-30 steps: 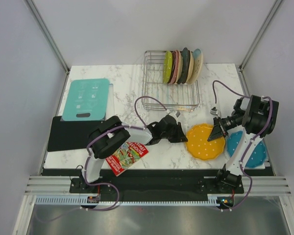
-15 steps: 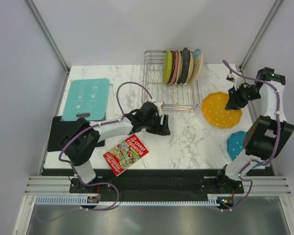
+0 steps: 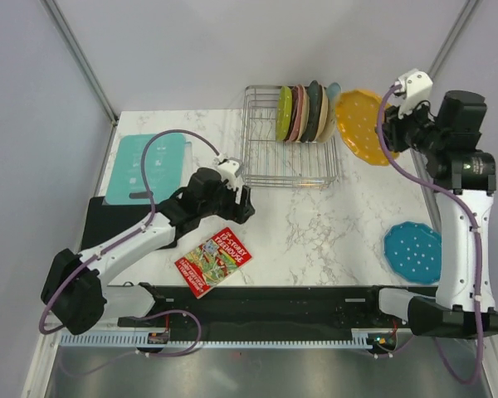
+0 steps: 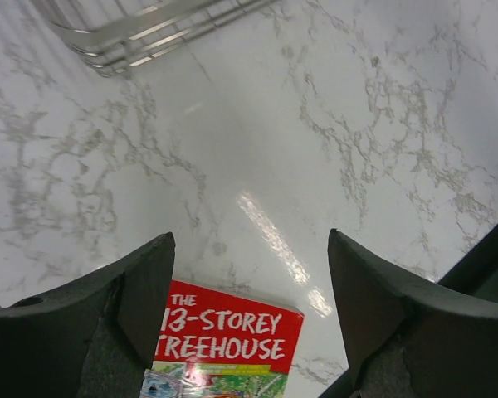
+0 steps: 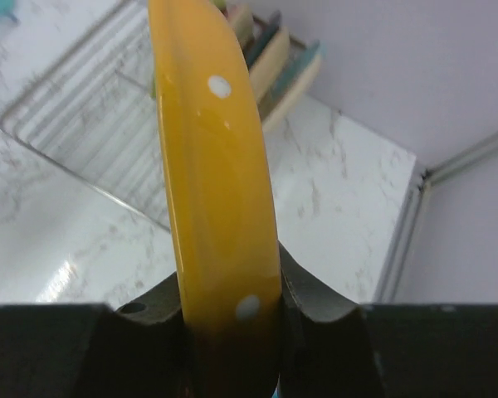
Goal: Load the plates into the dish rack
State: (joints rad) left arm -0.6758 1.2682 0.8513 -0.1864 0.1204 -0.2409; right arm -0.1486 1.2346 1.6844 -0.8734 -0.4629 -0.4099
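My right hand [image 3: 393,131] pinches the orange plate [image 3: 361,126] on edge, aloft beside the dish rack [image 3: 264,145] at the bench's [image 3: 315,224] far edge; left hand [image 3: 237,204] spread, empty; next, I'd judge, lower it into a free slot.

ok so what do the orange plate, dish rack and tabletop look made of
Orange plate: glossy glazed ceramic or melamine; thick rounded rim with soft highlights.
Dish rack: bright steel wire, plated or stainless; thin shiny rods.
Tabletop: polished marble or marble-look laminate; grey veins, reflected glare.
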